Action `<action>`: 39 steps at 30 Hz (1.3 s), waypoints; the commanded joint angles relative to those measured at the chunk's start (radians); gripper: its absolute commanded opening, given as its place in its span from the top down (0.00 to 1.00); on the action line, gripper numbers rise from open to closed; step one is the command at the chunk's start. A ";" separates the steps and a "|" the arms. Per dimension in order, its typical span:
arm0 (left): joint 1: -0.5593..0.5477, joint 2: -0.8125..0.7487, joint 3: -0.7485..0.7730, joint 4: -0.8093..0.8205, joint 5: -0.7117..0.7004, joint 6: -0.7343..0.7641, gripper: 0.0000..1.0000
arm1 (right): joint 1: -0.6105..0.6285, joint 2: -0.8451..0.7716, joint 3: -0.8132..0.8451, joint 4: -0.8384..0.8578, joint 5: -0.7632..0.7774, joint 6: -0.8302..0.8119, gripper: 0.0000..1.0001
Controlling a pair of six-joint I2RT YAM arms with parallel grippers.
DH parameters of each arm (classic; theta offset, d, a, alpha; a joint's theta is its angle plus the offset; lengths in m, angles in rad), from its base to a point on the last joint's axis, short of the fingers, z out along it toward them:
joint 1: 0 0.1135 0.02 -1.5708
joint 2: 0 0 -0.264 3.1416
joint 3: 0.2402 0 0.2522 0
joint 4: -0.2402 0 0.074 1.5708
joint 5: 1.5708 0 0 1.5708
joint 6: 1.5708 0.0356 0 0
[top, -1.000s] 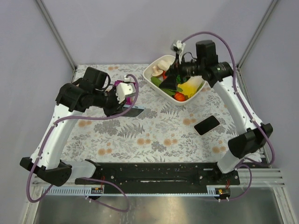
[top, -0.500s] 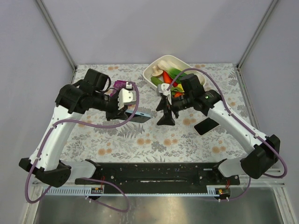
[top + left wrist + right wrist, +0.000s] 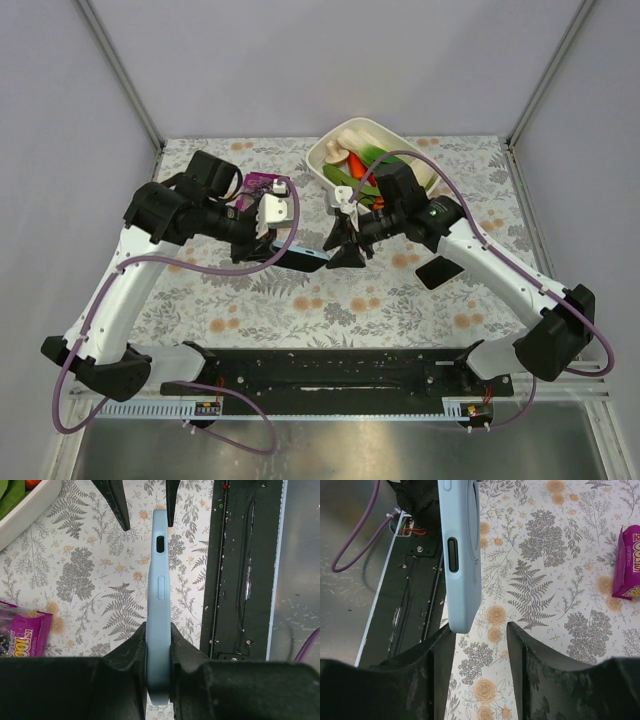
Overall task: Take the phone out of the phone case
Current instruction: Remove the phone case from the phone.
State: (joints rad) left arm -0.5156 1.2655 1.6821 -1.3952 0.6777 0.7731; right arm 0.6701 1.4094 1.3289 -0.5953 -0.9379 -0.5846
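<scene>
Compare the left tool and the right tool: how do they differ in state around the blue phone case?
The left tool is shut on the blue phone case, fingers pressed to both faces; the right tool stands open, gripping nothing. The left tool holds one end; the right tool merely straddles the opposite end, closer to one finger. Both have black fingers and line up along the case.

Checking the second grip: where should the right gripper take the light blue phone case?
Grip the light blue phone case at its free end, coming endwise opposite the left gripper, jaws across its broad faces: it is held edge-on, its other end clamped.
</scene>
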 commanded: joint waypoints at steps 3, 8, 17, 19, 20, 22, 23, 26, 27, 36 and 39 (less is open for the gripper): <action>-0.014 -0.028 -0.004 0.004 0.056 -0.023 1.00 | 0.023 -0.007 -0.013 0.015 -0.027 -0.038 0.48; -0.015 -0.029 -0.009 0.007 0.065 -0.029 1.00 | 0.026 -0.010 -0.016 0.014 -0.025 -0.043 0.59; -0.026 -0.031 -0.033 -0.053 0.089 0.070 1.00 | 0.043 0.002 0.038 -0.171 -0.094 -0.263 0.95; -0.032 -0.031 -0.045 -0.071 0.105 0.101 1.00 | 0.060 0.011 0.072 -0.237 -0.079 -0.340 0.97; -0.037 -0.029 -0.048 -0.080 0.114 0.116 1.00 | 0.074 0.016 0.085 -0.263 -0.062 -0.363 0.98; -0.052 -0.035 -0.061 -0.084 0.117 0.126 1.00 | 0.088 0.028 0.116 -0.311 -0.038 -0.411 0.99; -0.057 -0.041 -0.071 -0.076 0.120 0.126 1.00 | 0.095 0.034 0.130 -0.331 -0.018 -0.435 1.00; -0.078 -0.069 -0.102 -0.038 0.115 0.104 1.00 | 0.115 0.054 0.177 -0.397 0.034 -0.518 1.00; -0.084 -0.072 -0.110 -0.028 0.115 0.100 1.00 | 0.121 0.060 0.191 -0.417 0.051 -0.534 1.00; -0.100 -0.103 -0.140 -0.019 0.183 0.101 1.00 | 0.174 0.092 0.318 -0.547 0.105 -0.650 1.00; -0.100 -0.124 -0.173 -0.028 0.230 0.130 1.00 | 0.192 0.097 0.371 -0.587 0.116 -0.678 1.00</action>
State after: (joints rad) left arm -0.5964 1.1778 1.5410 -1.3689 0.7380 0.8448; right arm 0.8291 1.5043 1.5921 -1.1744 -0.8257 -1.1553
